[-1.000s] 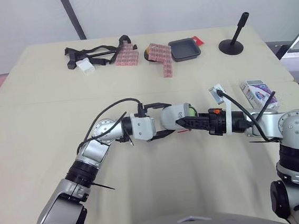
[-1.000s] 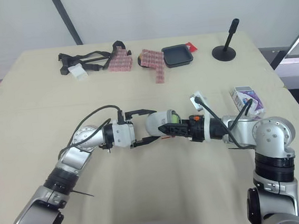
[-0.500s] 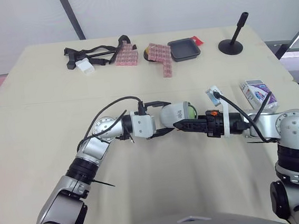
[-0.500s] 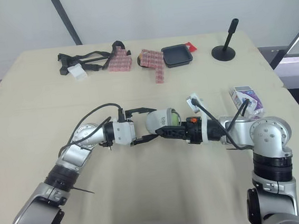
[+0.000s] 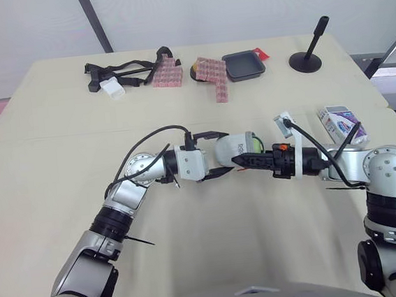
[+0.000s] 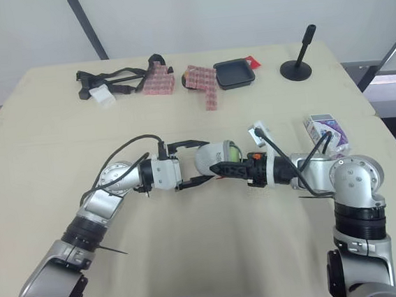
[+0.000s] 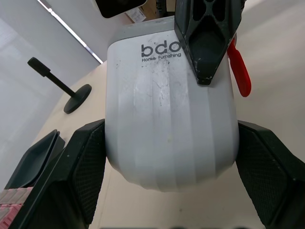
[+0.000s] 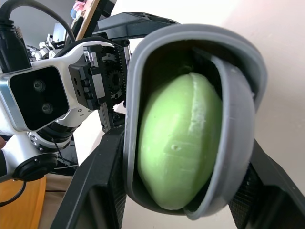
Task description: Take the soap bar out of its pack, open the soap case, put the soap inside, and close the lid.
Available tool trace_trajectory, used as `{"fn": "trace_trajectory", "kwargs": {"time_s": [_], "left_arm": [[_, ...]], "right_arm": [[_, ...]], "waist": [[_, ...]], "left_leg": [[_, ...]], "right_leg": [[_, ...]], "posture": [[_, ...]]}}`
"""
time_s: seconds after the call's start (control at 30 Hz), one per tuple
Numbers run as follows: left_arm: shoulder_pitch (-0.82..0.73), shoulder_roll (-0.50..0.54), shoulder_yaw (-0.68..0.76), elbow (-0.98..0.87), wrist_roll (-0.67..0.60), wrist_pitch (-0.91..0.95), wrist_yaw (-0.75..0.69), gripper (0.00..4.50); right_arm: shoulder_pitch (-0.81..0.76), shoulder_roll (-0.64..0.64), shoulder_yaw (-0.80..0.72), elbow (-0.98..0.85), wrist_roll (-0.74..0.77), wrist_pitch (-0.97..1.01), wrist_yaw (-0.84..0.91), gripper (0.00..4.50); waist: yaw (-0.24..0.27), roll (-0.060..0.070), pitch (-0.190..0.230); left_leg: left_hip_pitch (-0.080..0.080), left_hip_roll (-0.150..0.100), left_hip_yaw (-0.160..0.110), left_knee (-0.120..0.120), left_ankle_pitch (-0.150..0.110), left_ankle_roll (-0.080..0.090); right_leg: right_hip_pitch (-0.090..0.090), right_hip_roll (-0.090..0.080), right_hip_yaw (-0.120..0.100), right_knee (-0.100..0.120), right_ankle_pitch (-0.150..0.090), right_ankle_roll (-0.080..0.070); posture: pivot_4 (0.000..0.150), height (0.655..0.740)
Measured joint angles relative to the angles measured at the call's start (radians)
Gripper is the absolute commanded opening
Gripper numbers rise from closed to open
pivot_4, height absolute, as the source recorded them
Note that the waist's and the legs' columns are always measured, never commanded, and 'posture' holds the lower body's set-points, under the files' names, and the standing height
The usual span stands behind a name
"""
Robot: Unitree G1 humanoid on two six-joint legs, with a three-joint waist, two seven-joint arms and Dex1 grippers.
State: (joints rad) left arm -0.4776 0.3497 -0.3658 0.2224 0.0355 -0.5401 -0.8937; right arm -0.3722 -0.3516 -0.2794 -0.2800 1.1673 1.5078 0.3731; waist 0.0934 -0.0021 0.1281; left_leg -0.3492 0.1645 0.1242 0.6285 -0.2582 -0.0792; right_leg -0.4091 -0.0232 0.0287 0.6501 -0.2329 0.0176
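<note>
Soap bar [image 8: 183, 143]: green, inside soap case [image 5: 234, 147], which is not yet shut.
Left gripper [image 5: 228, 150]: jaws clamp the case's sides.
Right gripper [image 5: 240, 160]: jaws pinch its open end.
Risk: a skewed squeeze may pop the soap bar out.

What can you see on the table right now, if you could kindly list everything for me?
Table: one, beige, beneath everything.
Soap case: one, white and grey, mid-table, lid ajar.
Soap: one, green, inside the case.
Soap pack: one, white and purple, near the right edge.
Tray: one, black, far side.
Pink blocks: two clusters, far side, left of the tray.
Straps: one tangle, black, far left.
White box: one, by the straps.
Stand: one, black, far right.
Left gripper: black, jaws clamped on the case's sides.
Right gripper: black, jaws pinching the case's faces.
</note>
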Motion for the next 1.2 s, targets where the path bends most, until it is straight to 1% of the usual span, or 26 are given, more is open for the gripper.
{"fn": "trace_trajectory", "kwargs": {"time_s": [0.53, 0.6, 0.8, 0.93, 0.97, 1.03, 1.07, 1.13, 1.17, 1.2], "left_arm": [[0.000, -0.005, -0.006, 0.005, 0.005, -0.001, 0.004, 3.45], [0.000, -0.005, -0.006, 0.005, -0.002, 0.008, -0.001, 4.48], [-0.001, -0.013, 0.006, 0.008, -0.080, 0.101, -0.025, 4.50], [-0.022, 0.012, 0.012, 0.009, -0.128, 0.159, -0.086, 4.50], [-0.026, 0.023, 0.016, 0.009, -0.148, 0.180, -0.107, 4.50], [-0.027, 0.050, 0.048, -0.003, -0.227, 0.261, -0.168, 4.50], [-0.032, 0.068, 0.064, -0.017, -0.268, 0.332, -0.195, 4.50], [-0.039, 0.091, 0.080, -0.046, -0.308, 0.430, -0.221, 4.50], [-0.050, 0.106, 0.080, -0.066, -0.323, 0.501, -0.237, 4.50], [-0.058, 0.112, 0.080, -0.078, -0.330, 0.541, -0.245, 4.50]], "right_arm": [[0.012, -0.030, 0.028, 0.006, 0.000, -0.034, 0.024, 2.11], [0.012, -0.034, 0.033, 0.009, 0.000, -0.039, 0.026, 2.11], [0.013, -0.047, 0.037, 0.007, -0.002, -0.056, 0.021, 2.10], [0.013, -0.063, 0.040, 0.006, -0.003, -0.061, 0.021, 2.10], [0.013, -0.082, 0.048, 0.002, -0.007, -0.065, 0.026, 2.10], [0.013, -0.185, 0.117, -0.028, -0.055, -0.086, 0.068, 2.10], [0.013, -0.259, 0.171, -0.051, -0.101, -0.110, 0.105, 2.09], [0.007, -0.344, 0.243, -0.076, -0.170, -0.160, 0.162, 2.08], [-0.015, -0.410, 0.310, -0.094, -0.220, -0.194, 0.208, 2.08], [-0.033, -0.443, 0.336, -0.105, -0.247, -0.213, 0.235, 2.08]], "waist": [[-0.001, 0.000, 0.000], [-0.001, 0.000, 0.000], [-0.001, 0.000, 0.000], [-0.001, 0.000, 0.000], [-0.001, 0.000, 0.000], [0.000, 0.000, 0.000], [0.001, 0.000, 0.000], [0.001, 0.000, 0.001], [0.001, 0.001, 0.001], [0.000, 0.001, 0.001]], "left_leg": [[0.000, 0.000, 0.000, 0.000, 0.000, 0.000], [0.000, 0.000, 0.000, 0.000, 0.000, 0.000], [0.000, 0.000, 0.000, 0.000, 0.000, 0.000], [0.000, 0.000, 0.000, -0.001, 0.000, 0.000], [0.000, 0.000, 0.000, -0.001, 0.000, 0.000], [0.001, 0.000, 0.000, -0.001, 0.000, 0.000], [0.001, 0.000, 0.000, -0.002, 0.000, 0.000], [0.000, 0.000, 0.000, -0.002, 0.000, -0.001], [0.000, -0.001, 0.000, -0.002, 0.000, -0.001], [0.000, 0.000, 0.000, -0.002, 0.000, -0.001]], "right_leg": [[0.000, 0.000, 0.000, 0.000, 0.000, 0.000], [0.000, 0.000, 0.000, 0.000, 0.000, 0.000], [0.000, 0.000, 0.000, 0.000, 0.000, 0.000], [0.000, 0.000, 0.000, 0.000, 0.000, 0.000], [0.000, 0.000, 0.000, 0.000, 0.000, 0.000], [0.000, 0.001, 0.000, -0.001, 0.000, 0.000], [0.000, 0.001, 0.000, -0.001, 0.000, 0.000], [0.000, 0.001, 0.000, -0.002, 0.000, 0.000], [0.000, 0.001, 0.000, -0.002, 0.000, 0.000], [0.000, 0.001, 0.000, -0.003, 0.000, 0.000]], "posture": [[0.150, 0.7400], [0.150, 0.7400], [0.150, 0.7400], [0.150, 0.7400], [0.150, 0.7400], [0.150, 0.7400], [0.150, 0.7400], [0.150, 0.7400], [0.150, 0.7400], [0.150, 0.7400]]}}
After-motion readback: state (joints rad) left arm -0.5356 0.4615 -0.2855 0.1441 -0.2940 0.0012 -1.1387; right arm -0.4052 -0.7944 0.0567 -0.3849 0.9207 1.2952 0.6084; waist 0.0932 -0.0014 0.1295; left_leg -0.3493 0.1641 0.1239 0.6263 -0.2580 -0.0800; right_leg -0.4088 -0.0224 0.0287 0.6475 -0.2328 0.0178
